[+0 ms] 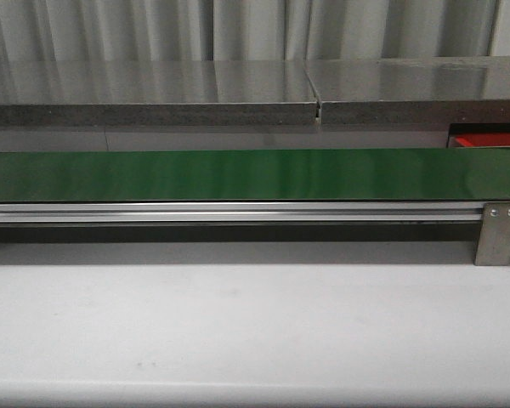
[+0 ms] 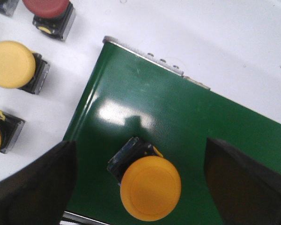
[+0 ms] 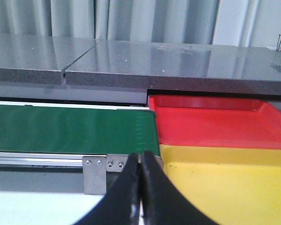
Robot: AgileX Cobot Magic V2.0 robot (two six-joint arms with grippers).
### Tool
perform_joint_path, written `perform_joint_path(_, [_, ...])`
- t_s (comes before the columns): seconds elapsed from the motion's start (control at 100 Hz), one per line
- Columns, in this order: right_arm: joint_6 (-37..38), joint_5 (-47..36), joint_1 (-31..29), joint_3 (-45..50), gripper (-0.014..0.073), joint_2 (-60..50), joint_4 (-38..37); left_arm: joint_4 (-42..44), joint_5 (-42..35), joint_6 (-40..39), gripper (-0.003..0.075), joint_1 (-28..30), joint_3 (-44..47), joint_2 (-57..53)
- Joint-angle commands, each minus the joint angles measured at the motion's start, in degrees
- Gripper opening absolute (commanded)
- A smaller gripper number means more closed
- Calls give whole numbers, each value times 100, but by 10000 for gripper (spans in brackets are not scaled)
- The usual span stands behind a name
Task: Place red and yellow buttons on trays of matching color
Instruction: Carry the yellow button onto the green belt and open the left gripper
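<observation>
Both trays look bare: red tray [image 3: 210,124] and yellow tray [image 3: 225,183] sit side by side at the end of the green belt [image 3: 70,129], nothing in either, so no button is sorted yet. Left gripper [image 2: 140,180] has its fingers spread wide around one yellow button [image 2: 150,187] lying on the belt's other end, not touching it; more yellow and red buttons [image 2: 47,9] wait on the white table [image 2: 215,37] beside it (count uncertain). Right gripper [image 3: 140,187] is empty, fingers pressed together near the trays.

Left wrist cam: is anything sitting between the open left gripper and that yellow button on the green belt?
Nothing visible. The yellow button sits alone on the green belt, between the two fingers of the left gripper, with bare belt on either side. The other buttons lie off the belt on the white surface.
</observation>
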Motion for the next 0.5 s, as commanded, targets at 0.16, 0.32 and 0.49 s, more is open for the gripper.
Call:
perform_joint_path(0.16, [-28,-456,-27,-124,-117,-102,-46,-182,-37,-4,554,-8,-549,-490])
perform_joint_path(0.32, [-28,-456,-27,-124,-117,-102,-46,-165,0,-4,554,101,-549,-593])
perform_joint_path(0.49, [-28,-456,-27,-124,-117,-102,-46,-53,227,-4,554,276,-549,-593])
